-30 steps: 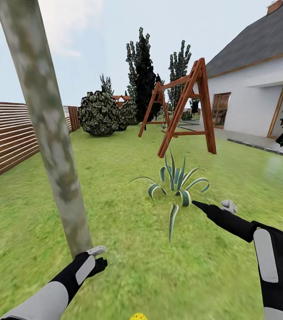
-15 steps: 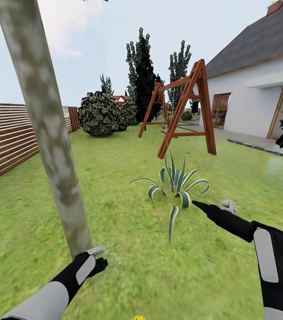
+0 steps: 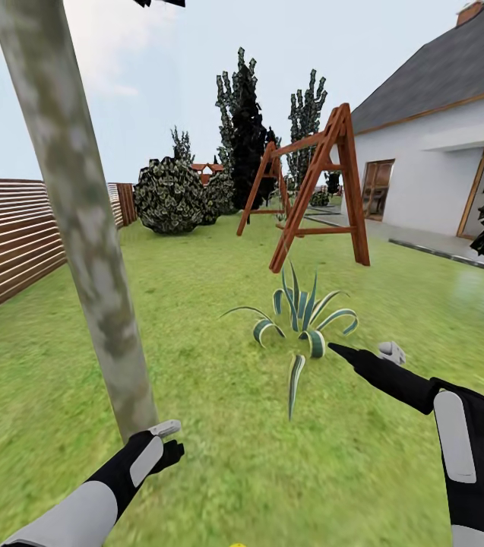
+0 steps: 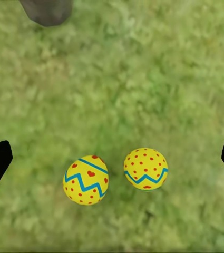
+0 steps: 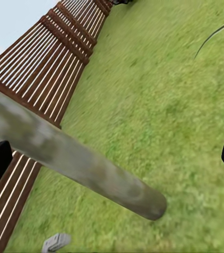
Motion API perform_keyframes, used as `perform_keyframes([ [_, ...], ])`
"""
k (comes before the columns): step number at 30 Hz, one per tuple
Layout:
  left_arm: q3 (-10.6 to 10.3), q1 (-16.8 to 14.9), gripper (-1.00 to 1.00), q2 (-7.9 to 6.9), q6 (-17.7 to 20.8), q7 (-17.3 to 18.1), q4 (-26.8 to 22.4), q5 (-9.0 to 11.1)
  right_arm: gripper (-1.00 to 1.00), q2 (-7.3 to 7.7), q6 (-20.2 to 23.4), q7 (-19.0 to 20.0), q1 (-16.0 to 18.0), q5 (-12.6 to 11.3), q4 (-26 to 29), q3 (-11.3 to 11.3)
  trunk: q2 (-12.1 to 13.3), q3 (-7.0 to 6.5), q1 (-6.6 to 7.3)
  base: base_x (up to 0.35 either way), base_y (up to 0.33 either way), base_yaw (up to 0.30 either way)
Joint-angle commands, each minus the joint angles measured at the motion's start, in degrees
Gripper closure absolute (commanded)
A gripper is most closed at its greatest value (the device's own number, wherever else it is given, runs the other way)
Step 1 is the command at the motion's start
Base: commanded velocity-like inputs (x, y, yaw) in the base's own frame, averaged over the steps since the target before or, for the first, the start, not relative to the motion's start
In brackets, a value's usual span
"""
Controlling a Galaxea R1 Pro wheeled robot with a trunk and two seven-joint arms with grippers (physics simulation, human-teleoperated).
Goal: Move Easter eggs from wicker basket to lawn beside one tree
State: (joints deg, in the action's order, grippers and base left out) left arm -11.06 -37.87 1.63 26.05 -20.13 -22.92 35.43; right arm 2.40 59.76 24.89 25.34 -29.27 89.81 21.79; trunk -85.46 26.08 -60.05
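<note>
**A:** Two Easter eggs (image 4: 85, 179) (image 4: 146, 168) lying side by side on the lawn (image 4: 143, 79), near the tree (image 3: 82, 228). Smooth, hard, round, probably light and slippery. Best pinched across the middle.

**B:** Left gripper (image 4: 112, 158) spread wide, empty. Right gripper (image 5: 112, 158) open too. Mottled grey-green bark, fuzzy grass.

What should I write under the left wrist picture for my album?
Two spotty yellow Easter eggs lie side by side, apart, on the lawn beneath the robot's open left hand.
</note>
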Motion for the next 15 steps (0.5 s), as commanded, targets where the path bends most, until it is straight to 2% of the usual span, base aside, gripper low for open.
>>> perform_keyframes([
  [1,-0.46,-0.02,-1.00,-0.05,0.14,-0.52,-0.11,0.61,-1.00,-0.01,0.24,0.60,0.06,0.53,0.01,0.09,0.38,-0.12,0.23,0.000,0.000,0.000],
  [15,-0.50,-0.05,-1.00,-0.05,0.14,-0.53,-0.11,0.61,-1.00,0.04,0.24,0.60,0.06,0.59,-0.18,0.25,5.99,-2.63,3.30,0.000,0.000,0.000],
])
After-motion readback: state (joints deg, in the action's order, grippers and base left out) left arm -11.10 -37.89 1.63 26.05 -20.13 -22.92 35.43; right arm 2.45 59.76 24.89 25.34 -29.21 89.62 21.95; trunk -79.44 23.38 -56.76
